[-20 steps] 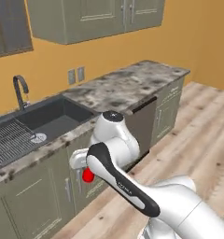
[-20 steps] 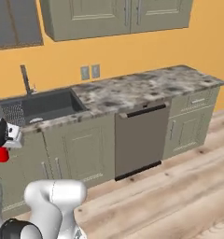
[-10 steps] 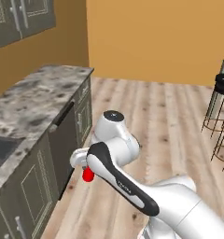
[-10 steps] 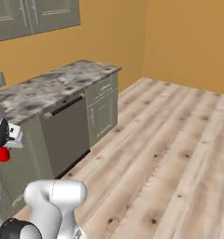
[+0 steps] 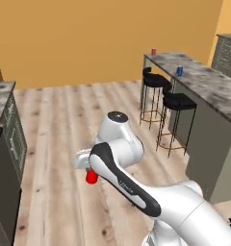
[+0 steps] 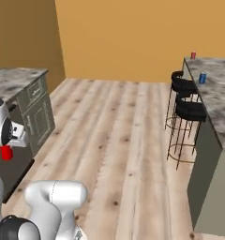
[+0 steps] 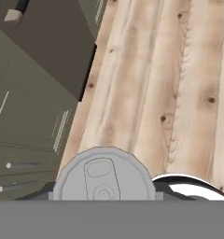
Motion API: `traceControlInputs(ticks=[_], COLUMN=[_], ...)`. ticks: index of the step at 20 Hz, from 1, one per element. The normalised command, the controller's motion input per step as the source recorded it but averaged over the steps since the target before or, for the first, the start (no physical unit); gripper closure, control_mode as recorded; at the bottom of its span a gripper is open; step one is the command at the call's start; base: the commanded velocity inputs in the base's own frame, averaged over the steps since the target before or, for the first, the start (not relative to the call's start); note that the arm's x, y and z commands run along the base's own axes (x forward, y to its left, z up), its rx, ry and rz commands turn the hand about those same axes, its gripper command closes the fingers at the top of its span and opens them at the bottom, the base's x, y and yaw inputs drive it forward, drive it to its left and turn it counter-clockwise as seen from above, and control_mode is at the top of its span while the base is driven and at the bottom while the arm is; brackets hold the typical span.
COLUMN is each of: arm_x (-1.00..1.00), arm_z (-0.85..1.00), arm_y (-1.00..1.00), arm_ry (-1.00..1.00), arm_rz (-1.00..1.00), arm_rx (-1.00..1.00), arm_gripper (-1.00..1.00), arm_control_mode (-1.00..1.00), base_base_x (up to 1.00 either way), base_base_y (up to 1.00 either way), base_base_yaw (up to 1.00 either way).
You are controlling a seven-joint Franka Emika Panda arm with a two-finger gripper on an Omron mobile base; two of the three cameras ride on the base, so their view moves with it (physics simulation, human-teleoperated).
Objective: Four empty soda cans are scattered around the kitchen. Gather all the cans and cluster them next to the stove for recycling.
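Note:
My gripper (image 5: 87, 167) is shut on a red soda can (image 5: 91, 177), held low over the wood floor beside the arm. The right base view shows the same can (image 6: 6, 153) under the hand (image 6: 14, 135). In the hand view its silvery top (image 7: 103, 175) sits between my fingers, the gripper (image 7: 103, 195) closed around it. A second red can (image 5: 153, 51) and a blue can (image 5: 179, 71) stand on the island counter (image 5: 209, 89), far from the gripper. Both also appear in the right base view, red (image 6: 193, 55) and blue (image 6: 202, 78). The stove and the purple can are out of view.
Two black bar stools (image 5: 155, 82) (image 5: 179, 102) stand along the island's near side. A grey-green cabinet run with a stone top (image 6: 16, 77) is close on the left, its dark dishwasher front (image 7: 48, 42) right by the hand. Open wood floor (image 6: 119, 136) lies between.
The base has turned, so the whole scene shifted: the sink counter slid off to the left and the island with stools came into view. The red can stays in the gripper.

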Motion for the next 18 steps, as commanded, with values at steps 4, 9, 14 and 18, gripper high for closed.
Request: traceControlInputs(ticks=[4,9,14,18], arm_x=[0.0,0.0,0.0,0.0], arm_z=[0.0,0.0,0.0,0.0], arm_y=[0.0,0.0,0.0,0.0], arm_ry=[0.0,0.0,0.0,0.0], arm_rz=[0.0,0.0,0.0,0.0], arm_rx=[0.0,0.0,0.0,0.0], arm_gripper=[1.0,1.0,1.0,1.0], arm_control_mode=[1.0,1.0,1.0,1.0], base_base_x=[0.36,0.37,0.33,0.37], base_base_y=[0.0,-0.02,-0.22,-0.48], base_base_yaw=[-0.46,-0.45,-0.36,-0.11])
